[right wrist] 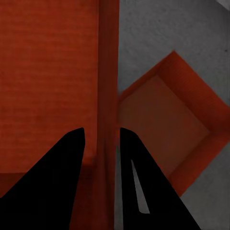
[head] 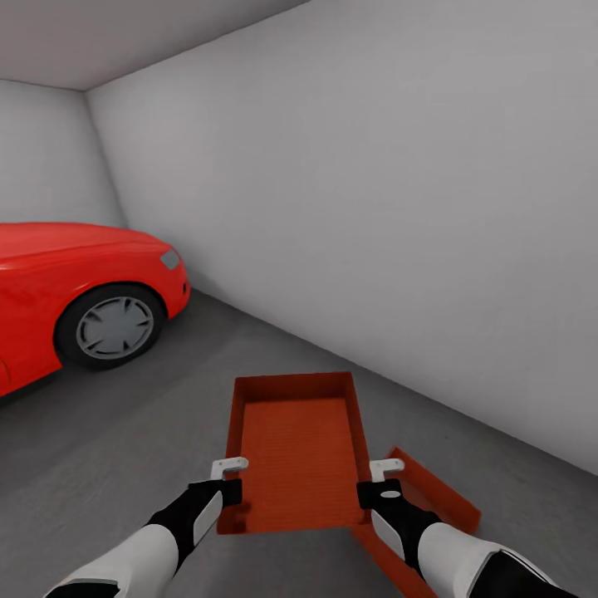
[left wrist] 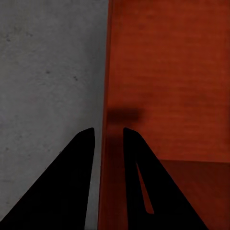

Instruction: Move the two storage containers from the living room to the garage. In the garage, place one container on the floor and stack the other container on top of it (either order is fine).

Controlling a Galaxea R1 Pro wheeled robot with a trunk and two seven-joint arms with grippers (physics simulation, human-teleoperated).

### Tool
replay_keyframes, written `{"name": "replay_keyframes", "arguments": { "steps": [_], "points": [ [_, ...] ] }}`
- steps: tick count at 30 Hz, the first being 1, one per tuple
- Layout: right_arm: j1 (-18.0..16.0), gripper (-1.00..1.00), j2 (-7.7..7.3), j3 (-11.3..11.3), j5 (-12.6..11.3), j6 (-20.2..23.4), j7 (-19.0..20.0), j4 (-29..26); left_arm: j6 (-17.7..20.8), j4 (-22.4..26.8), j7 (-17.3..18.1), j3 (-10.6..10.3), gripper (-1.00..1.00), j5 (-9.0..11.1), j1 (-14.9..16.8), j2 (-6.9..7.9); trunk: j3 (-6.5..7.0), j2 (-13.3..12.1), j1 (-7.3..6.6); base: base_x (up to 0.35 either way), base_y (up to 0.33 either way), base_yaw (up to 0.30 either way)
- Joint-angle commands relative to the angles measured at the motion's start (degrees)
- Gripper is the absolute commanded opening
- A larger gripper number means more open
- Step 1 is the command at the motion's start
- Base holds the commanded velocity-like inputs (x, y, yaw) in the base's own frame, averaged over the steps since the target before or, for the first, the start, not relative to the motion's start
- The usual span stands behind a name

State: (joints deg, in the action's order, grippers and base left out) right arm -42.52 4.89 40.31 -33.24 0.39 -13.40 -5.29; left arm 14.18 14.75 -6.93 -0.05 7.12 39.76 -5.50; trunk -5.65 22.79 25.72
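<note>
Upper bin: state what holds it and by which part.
Both grippers hold the upper bin: left gripper astride its left side wall, right gripper astride its right. The second bin lies on the floor.

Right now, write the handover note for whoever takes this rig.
Left gripper: shut on the left wall of the held container.
Right gripper: shut on its right wall.
The held container hangs above the garage floor, near the white wall, with the red car to the left.
The second container sits on the floor, below and to the right, turned at an angle.
Done: both bins are in the garage.
Left: align the held one over the second container and set it down on it.
</note>
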Motion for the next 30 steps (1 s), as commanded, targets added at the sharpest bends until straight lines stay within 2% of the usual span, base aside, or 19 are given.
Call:
{"name": "replay_keyframes", "arguments": {
  "steps": [1,12,22,30],
  "points": [
    [-0.02,-1.00,-0.23,-0.93,-1.53,0.26,-0.84,0.98,0.06,0.37,-0.72,-0.47,-1.00,1.29,0.06,0.04,-0.12,0.13,0.06,0.287,0.000,-0.004],
    [-0.02,-1.00,-0.23,-1.02,-1.56,-0.13,-0.84,0.98,0.06,0.37,-0.72,-0.47,-1.00,1.27,0.06,0.05,-0.04,0.13,0.06,0.287,0.000,-0.023],
    [-0.02,-1.00,-0.02,-1.02,-1.56,0.19,-0.93,0.98,0.06,0.37,-0.72,-0.47,-1.00,1.28,0.06,0.05,0.19,0.13,0.06,0.278,0.000,-0.195],
    [-0.02,-1.00,-0.22,-1.06,-1.56,0.09,-0.91,0.98,0.06,0.37,-0.80,-0.47,-1.00,1.25,0.06,0.04,0.23,0.13,0.06,0.060,0.000,-0.027]
  ]
}}
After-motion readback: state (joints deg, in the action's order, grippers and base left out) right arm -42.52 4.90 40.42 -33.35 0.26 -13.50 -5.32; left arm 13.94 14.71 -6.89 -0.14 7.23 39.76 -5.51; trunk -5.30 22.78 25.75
